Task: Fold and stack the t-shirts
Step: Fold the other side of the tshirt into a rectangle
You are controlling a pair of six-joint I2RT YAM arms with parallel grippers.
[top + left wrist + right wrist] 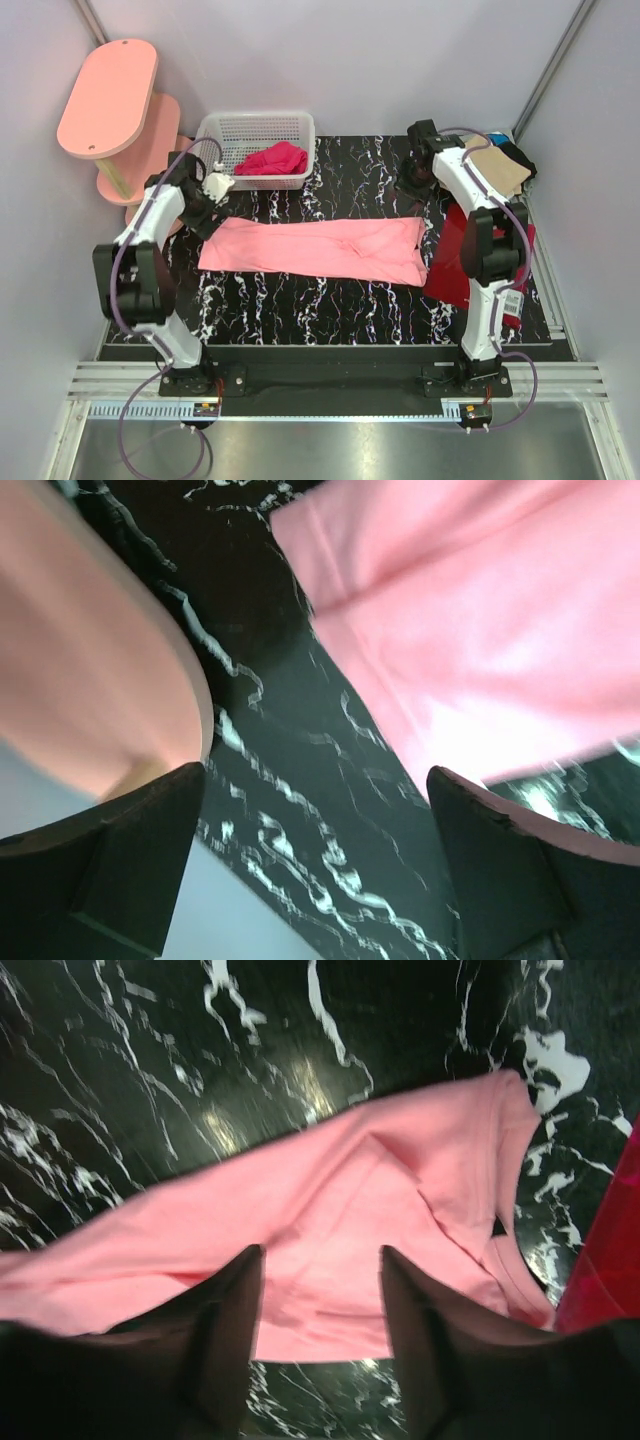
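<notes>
The salmon-pink t-shirt [310, 250] lies as a long flat band across the black marble table. My left gripper [205, 208] is open and empty just off the shirt's left end. In its wrist view [315, 775] the bare table lies between the fingers and the shirt [480, 630] is at the upper right. My right gripper [412, 182] is open and hovers past the shirt's far right corner. In its wrist view [320, 1252] the shirt [400, 1200] lies below it. A dark red shirt [462, 262] lies on the right. Tan [497, 168] and black [518, 156] shirts sit at the far right.
A white basket [300, 122] at the back holds a crimson garment [272, 160]. A pink three-tier stand is on the table's back left corner, and its edge shows in the left wrist view [80, 660]. The dark red shirt shows at the right wrist view's edge [612, 1260].
</notes>
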